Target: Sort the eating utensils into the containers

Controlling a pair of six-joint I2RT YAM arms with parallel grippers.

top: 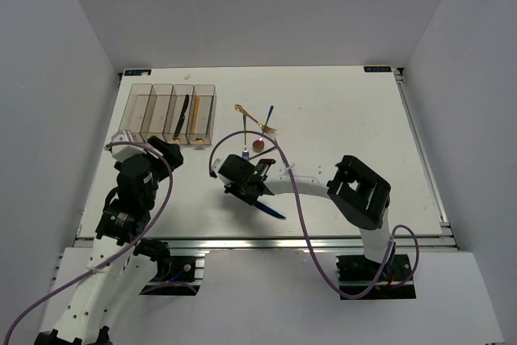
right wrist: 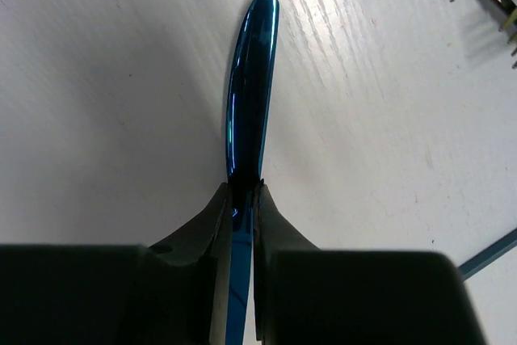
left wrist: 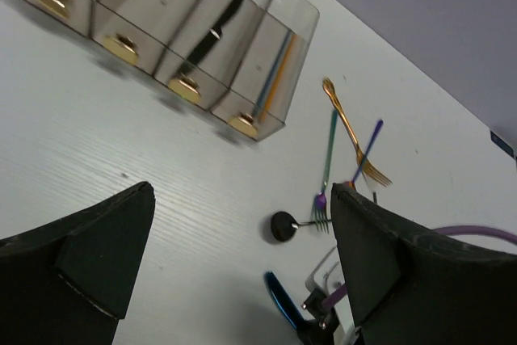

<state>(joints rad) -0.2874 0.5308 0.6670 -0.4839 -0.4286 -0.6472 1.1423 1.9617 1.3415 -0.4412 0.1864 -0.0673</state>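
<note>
At ten o'clock on the table (top: 363,119), a black knife (left wrist: 218,26) and chopsticks (left wrist: 280,74) are lodged in the containers (top: 139,111). A blue knife (right wrist: 252,78) is clamped by the right gripper (right wrist: 245,190); the left gripper (left wrist: 242,199) is spread wide. At twelve o'clock from the right gripper, several loose pieces (top: 255,118) are left unsorted.

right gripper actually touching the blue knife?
Touching. Right wrist view: the right gripper has both fingers pressed against the blue knife, no gap on either side.
</note>
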